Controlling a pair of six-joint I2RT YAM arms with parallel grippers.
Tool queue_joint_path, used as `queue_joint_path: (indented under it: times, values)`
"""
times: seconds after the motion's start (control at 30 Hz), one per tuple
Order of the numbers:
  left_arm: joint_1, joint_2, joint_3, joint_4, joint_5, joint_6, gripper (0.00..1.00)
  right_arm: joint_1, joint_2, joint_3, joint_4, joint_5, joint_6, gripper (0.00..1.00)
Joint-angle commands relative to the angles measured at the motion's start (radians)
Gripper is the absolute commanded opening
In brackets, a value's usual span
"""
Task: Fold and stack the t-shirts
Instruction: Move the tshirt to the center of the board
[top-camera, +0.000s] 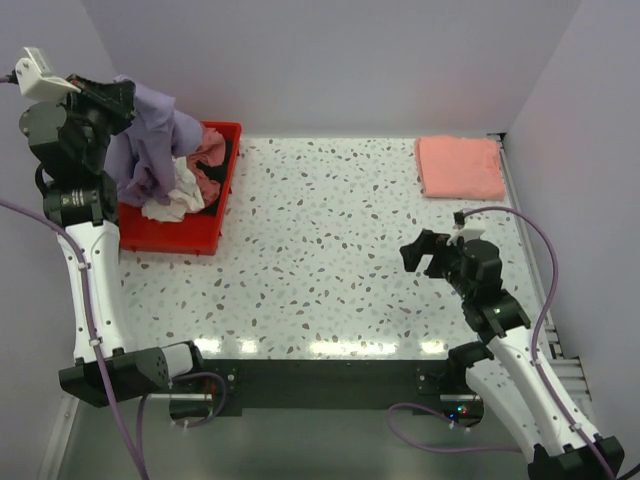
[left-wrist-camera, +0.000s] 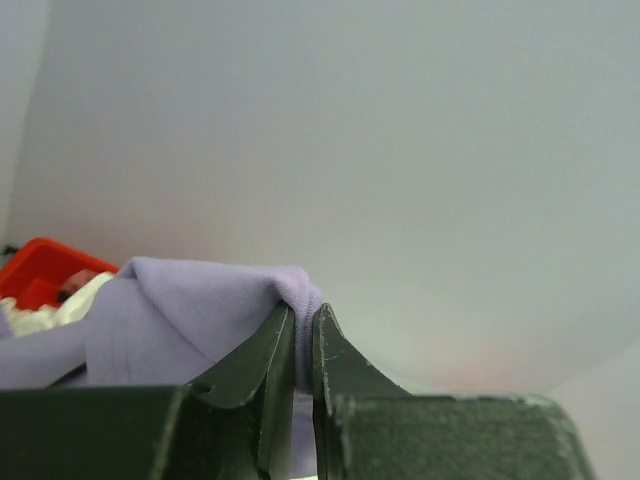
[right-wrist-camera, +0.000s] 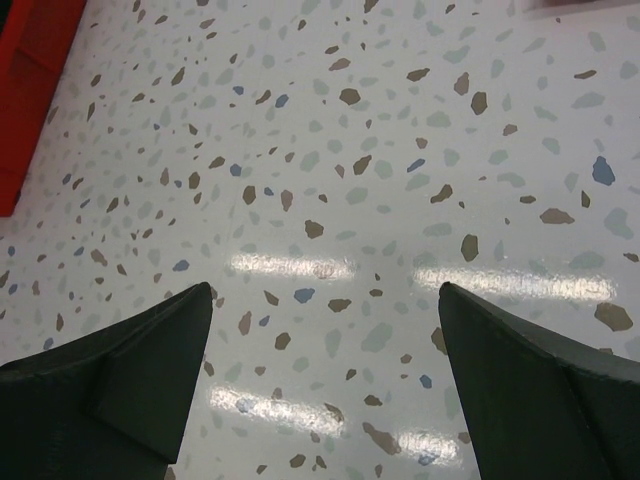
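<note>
LEFT: My left gripper (left-wrist-camera: 303, 312) is clamped on a fold of the lavender t-shirt (left-wrist-camera: 190, 310). The cloth is pinched between both fingers and drapes away to the left, held up above the red tray (top-camera: 170, 235) at the far left of the table (top-camera: 320, 250). A white t-shirt (top-camera: 172, 198) and a dusty-rose t-shirt (top-camera: 207, 185) lie bunched in that tray beneath it.

RIGHT: My right gripper (right-wrist-camera: 325, 290) hangs over the speckled surface, fingers spread wide, holding nothing. A folded salmon-pink t-shirt (top-camera: 460, 167) lies at the far right corner, well apart from it.
</note>
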Motion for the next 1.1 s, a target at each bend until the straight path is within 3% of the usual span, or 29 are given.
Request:
queue_joint_path:
  times: [0.0, 0.13, 0.23, 0.53, 0.63, 0.83, 1.07]
  values:
    - [-0.03, -0.063, 0.1, 0.212, 0.205, -0.045, 0.0, -0.002, -0.023, -0.009, 0.053, -0.009, 0.003, 0.99]
    - [-0.059, -0.065, 0.192, 0.285, 0.331, -0.111, 0.0, -0.002, -0.031, -0.017, 0.06, -0.017, 0.004, 0.99]
    - [-0.083, -0.078, 0.183, 0.459, 0.414, -0.192, 0.0, -0.001, -0.03, -0.018, 0.066, -0.02, 0.006, 0.99]
    - [-0.238, -0.061, 0.18, 0.644, 0.526, -0.316, 0.0, -0.001, -0.049, -0.015, 0.049, -0.009, 0.006, 0.99]
    - [-0.339, -0.049, 0.155, 0.615, 0.488, -0.244, 0.0, -0.002, -0.063, -0.021, 0.052, 0.0, 0.009, 0.99]
    - [-0.603, 0.084, 0.14, 0.374, 0.344, -0.031, 0.0, -0.001, -0.082, -0.009, 0.024, 0.013, 0.004, 0.99]
    - [-0.732, 0.199, -0.104, 0.427, 0.318, 0.004, 0.0, -0.001, -0.092, -0.013, 0.011, 0.043, 0.007, 0.99]
